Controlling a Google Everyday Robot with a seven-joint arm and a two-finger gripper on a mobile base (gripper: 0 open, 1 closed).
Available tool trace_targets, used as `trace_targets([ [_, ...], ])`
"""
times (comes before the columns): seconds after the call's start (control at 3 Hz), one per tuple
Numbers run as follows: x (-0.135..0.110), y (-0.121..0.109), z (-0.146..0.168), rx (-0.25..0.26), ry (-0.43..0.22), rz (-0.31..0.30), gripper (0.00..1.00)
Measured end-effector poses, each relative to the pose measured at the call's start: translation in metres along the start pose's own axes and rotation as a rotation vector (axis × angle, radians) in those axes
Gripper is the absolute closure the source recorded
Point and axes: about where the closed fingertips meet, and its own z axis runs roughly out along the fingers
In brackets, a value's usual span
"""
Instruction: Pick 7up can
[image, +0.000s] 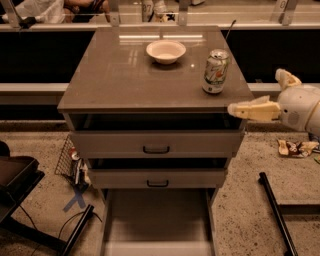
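The 7up can (215, 71) stands upright near the tabletop's (115, 75) right edge, at 4 o'clock from the white bowl (166, 51), bare surface around it; the pincer (255, 92) hangs released, fingers spread, off the front-right corner, at 4 o'clock from the can, not touching it.

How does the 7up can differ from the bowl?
The 7up can is tall, silver and green; the bowl is low, wide, white. The can stands by the right edge, the bowl farther back. Both sit on the cabinet top. The gripper is open, right of the can.
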Motion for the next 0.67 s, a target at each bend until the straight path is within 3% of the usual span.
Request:
trace_targets([
  [0.67, -0.004, -0.031, 0.054, -0.004, -0.084, 0.057, 0.0],
])
